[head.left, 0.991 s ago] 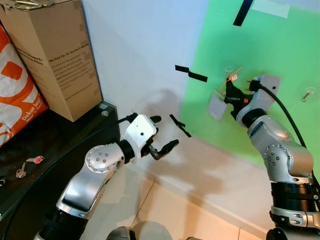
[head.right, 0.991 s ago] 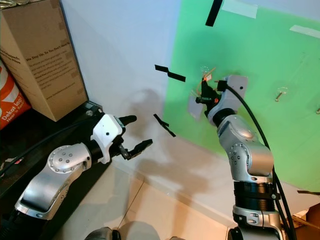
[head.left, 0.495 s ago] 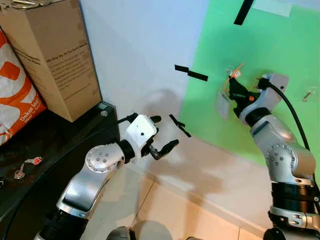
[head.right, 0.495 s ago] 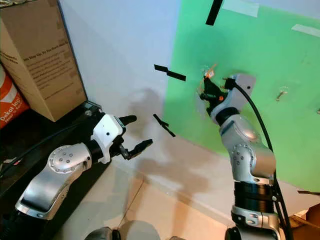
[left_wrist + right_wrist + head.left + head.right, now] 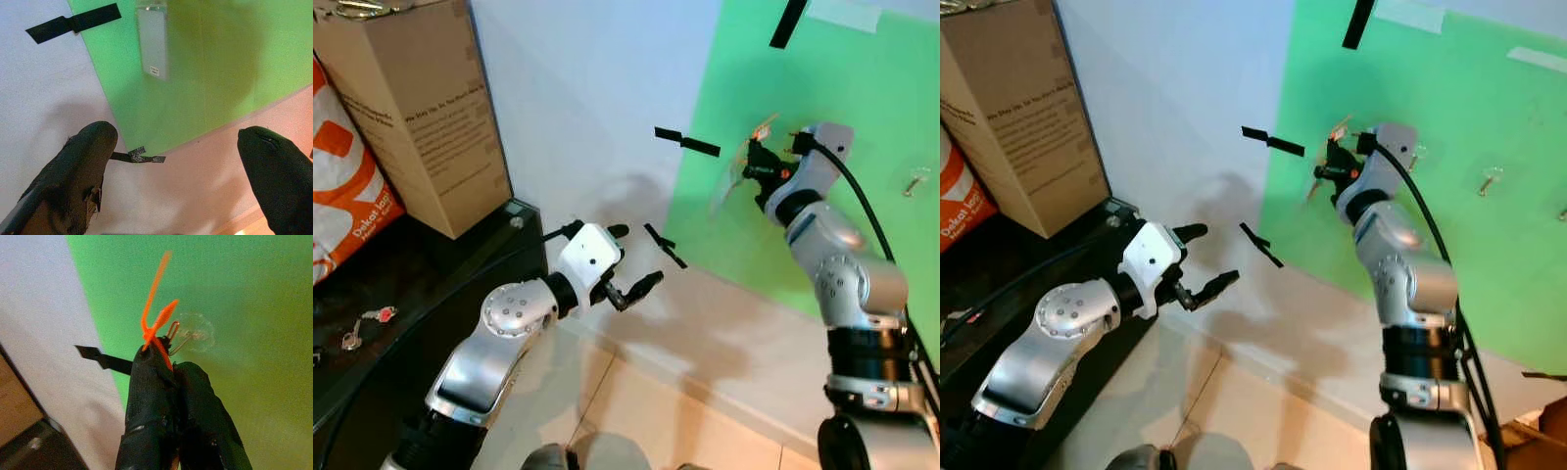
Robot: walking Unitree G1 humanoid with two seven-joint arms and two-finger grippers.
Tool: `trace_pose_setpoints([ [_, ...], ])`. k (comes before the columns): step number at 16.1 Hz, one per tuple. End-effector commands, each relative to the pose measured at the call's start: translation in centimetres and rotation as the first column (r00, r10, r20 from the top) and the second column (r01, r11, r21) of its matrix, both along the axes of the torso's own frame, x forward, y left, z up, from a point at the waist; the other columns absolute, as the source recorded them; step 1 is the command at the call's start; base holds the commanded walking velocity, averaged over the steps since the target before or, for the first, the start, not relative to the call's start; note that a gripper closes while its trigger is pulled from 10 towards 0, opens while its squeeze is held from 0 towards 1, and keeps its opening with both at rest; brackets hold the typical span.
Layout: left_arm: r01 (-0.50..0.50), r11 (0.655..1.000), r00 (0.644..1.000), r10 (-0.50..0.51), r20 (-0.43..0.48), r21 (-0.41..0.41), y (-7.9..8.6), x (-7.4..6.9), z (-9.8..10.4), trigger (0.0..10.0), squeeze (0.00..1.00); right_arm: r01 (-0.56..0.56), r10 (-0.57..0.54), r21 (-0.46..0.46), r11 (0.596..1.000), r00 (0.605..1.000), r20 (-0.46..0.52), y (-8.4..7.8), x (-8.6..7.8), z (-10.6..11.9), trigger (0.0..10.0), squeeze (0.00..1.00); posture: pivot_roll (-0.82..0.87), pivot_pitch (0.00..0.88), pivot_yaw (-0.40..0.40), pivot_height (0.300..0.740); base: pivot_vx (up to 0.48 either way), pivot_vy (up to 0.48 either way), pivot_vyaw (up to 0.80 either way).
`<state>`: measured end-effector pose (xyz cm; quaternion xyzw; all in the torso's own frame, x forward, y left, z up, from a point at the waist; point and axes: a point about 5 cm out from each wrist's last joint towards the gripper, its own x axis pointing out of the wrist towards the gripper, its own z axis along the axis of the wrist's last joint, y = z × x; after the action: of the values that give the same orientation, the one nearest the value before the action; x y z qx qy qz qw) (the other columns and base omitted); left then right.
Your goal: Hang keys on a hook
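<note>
Swung the right gripper (image 5: 164, 357) left across the upper middle of the frame, fingers clenched on the white card's orange cord just at the clear hook (image 5: 195, 333), not yet hung; left gripper (image 5: 631, 264) hovered released.

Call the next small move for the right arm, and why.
Probably ease the right gripper a touch closer to the clear hook on the green board and lower the cord over it. Its jaws are shut on the white card's orange cord, which sits right at the hook; whether it has caught is unclear.
</note>
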<state>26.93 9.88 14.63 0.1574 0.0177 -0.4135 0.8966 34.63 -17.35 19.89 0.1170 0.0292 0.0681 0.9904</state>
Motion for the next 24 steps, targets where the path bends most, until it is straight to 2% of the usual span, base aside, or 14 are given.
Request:
trace_pose_setpoints([
  [1, -0.006, 1.0, 1.0, 0.006, 0.014, 0.005, 0.0, 0.2, 0.2, 10.0, 0.0, 0.018, -0.018, -0.03, 0.999, 1.0, -0.022, -0.5, 0.1, 0.0, 10.0, 0.0, -0.05, 0.0, -0.067, 0.74, 0.0, 0.0, 0.0],
  [2, -0.006, 1.0, 1.0, 0.006, 0.014, 0.006, 0.0, 0.2, 0.2, 10.0, 0.0, 0.026, -0.026, -0.028, 0.999, 0.999, -0.025, -0.7, 0.1, 0.0, 10.0, 0.0, -0.05, 0.0, -0.068, 0.74, 0.0, 0.0, 0.0],
  [3, -0.005, 1.0, 1.0, 0.005, 0.015, 0.006, 0.0, 0.1, 0.2, 10.0, 0.0, 0.027, -0.027, 0.015, 1.0, 0.999, -0.022, -0.9, 0.0, 0.4, 10.0, 0.0, -0.05, 0.0, -0.07, 0.74, 0.0, 0.0, 0.0],
  [5, -0.002, 1.0, 1.0, 0.002, 0.013, 0.006, 0.0, 0.0, 0.1, 10.0, 0.0, 0.014, -0.007, 0.194, 0.981, 0.999, -0.035, -1.1, 0.0, 1.1, 10.0, 0.0, -0.05, 0.0, -0.071, 0.74, 0.0, 0.0, 0.0],
  [7, 0.003, 1.0, 1.0, -0.003, 0.01, 0.006, 0.0, -0.1, 0.0, 10.0, 0.0, 0.001, 0.024, 0.293, 0.956, 0.997, -0.08, -1.0, 0.1, 1.0, 10.0, 0.0, -0.05, 0.0, -0.072, 0.74, 0.0, 0.0, 0.0],
  [10, 0.007, 1.0, 1.0, -0.007, 0.008, 0.007, -0.1, -0.2, 0.0, 10.0, 0.0, 0.011, 0.026, 0.379, 0.925, 0.995, -0.092, -1.2, 0.4, 1.4, 10.0, 0.0, -0.05, 0.0, -0.074, 0.74, 0.0, 0.0, 0.0],
  [13, 0.007, 1.0, 1.0, -0.007, 0.006, 0.007, -0.1, -0.4, -0.1, 10.0, 0.0, 0.042, 0.032, 0.451, 0.891, 0.987, -0.155, -1.3, 0.8, 1.3, 10.0, 0.0, -0.05, 0.0, -0.081, 0.74, 0.0, 0.0, 0.0],
  [16, 0.006, 1.0, 1.0, -0.006, 0.005, 0.007, 0.0, -0.4, -0.1, 10.0, 0.0, 0.063, 0.062, 0.593, 0.803, 0.98, -0.187, -1.4, 1.4, 1.6, 10.0, 0.0, -0.04, 0.0, -0.081, 0.74, 0.0, 0.0, 0.0],
  [18, 0.005, 1.0, 1.0, -0.005, 0.005, 0.007, -0.1, -0.4, -0.1, 10.0, 0.0, 0.068, 0.085, 0.65, 0.757, 0.976, -0.2, -1.5, 1.8, 1.9, 10.0, 0.0, -0.04, 0.0, -0.082, 0.74, 0.0, 0.0, 0.0],
  [19, 0.006, 1.0, 1.0, -0.006, 0.005, 0.007, -0.1, -0.4, -0.1, 10.0, 0.0, 0.071, 0.093, 0.659, 0.749, 0.973, -0.209, -1.6, 1.9, 2.0, 10.0, 0.0, -0.04, 0.0, -0.082, 0.74, 0.0, 0.0, 0.0],
  [20, 0.006, 1.0, 1.0, -0.006, 0.005, 0.007, -0.1, -0.4, -0.1, 10.0, 0.0, 0.075, 0.099, 0.692, 0.718, 0.973, -0.208, -1.7, 2.2, 2.3, 10.0, 0.0, -0.04, 0.0, -0.082, 0.74, 0.0, 0.0, 0.0],
  [22, 0.006, 1.0, 1.0, -0.006, 0.005, 0.008, -0.1, -0.5, -0.1, 10.0, 0.0, 0.072, 0.115, 0.725, 0.685, 0.972, -0.206, -1.9, 2.5, 2.9, 10.0, 0.0, -0.04, 0.0, -0.082, 0.74, 0.0, 0.0, 0.0],
  [24, 0.006, 1.0, 1.0, -0.006, 0.005, 0.008, -0.1, -0.5, -0.1, 10.0, 0.0, 0.066, 0.123, 0.741, 0.669, 0.972, -0.198, -2.1, 2.7, 3.4, 10.0, 0.0, -0.04, 0.0, -0.083, 0.74, 0.0, 0.0, 0.0],
])
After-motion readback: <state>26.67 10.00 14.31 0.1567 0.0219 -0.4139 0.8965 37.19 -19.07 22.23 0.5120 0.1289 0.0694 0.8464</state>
